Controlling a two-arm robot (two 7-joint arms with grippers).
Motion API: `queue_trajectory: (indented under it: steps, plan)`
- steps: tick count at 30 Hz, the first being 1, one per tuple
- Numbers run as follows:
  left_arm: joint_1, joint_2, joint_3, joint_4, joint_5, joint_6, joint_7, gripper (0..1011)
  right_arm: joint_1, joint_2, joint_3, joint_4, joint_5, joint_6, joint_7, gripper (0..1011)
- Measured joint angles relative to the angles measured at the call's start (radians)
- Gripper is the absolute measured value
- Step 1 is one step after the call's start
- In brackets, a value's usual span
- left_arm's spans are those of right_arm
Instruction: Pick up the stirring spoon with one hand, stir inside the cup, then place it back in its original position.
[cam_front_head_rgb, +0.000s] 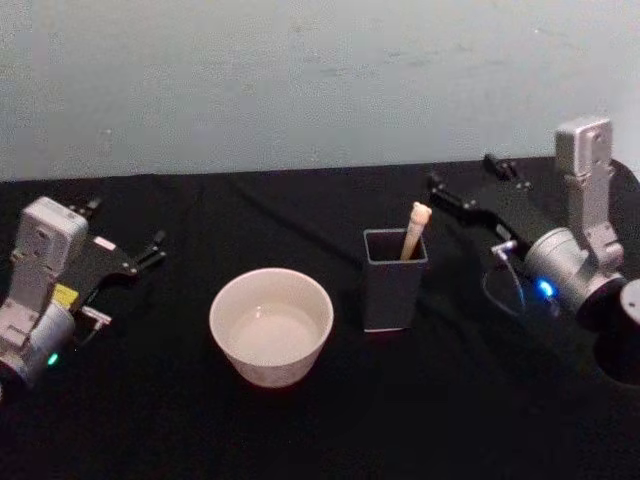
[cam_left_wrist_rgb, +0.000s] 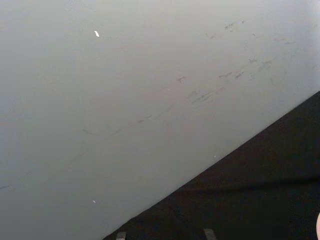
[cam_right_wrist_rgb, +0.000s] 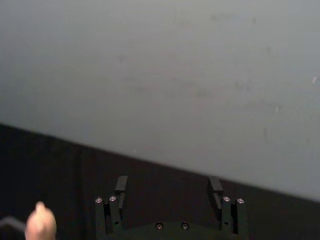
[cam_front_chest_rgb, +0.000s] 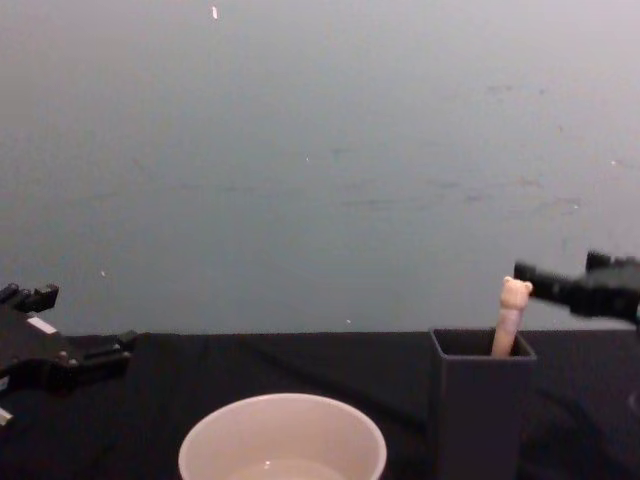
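Slim stirring spoon (cam_front_head_rgb: 415, 231), cream-beige handle with animal-head knob: standing tilted in tall dark grey square holder (cam_front_head_rgb: 393, 282), beside wide cream-white round cup (cam_front_head_rgb: 271, 325) on black surface (cam_front_head_rgb: 150, 420). Likely light, stiff, smooth; best pinched just below knob. Right gripper (cam_front_head_rgb: 447, 196) near knob, jaws parted, empty. Left gripper (cam_front_head_rgb: 152, 248) parked far left, jaws parted, empty.

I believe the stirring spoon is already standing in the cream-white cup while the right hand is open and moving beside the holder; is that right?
Not quite. The stirring spoon stands in the dark grey square holder, not in the cream-white cup, as the head view shows. The rest holds: the right hand is open and moving beside the holder.
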Motion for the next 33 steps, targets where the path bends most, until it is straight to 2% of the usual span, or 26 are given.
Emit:
queue_trajectory:
  steps: [7, 33]
  plan:
    - [0.000, 0.000, 0.000, 0.000, 0.000, 0.000, 0.000, 1002, -0.003, -0.015, -0.007, 0.040, -0.028, 0.023, 0.001, 1002]
    - [0.000, 0.000, 0.000, 0.000, 0.000, 0.000, 0.000, 1001, -0.002, -0.011, -0.006, 0.032, -0.023, 0.020, 0.001, 1002]
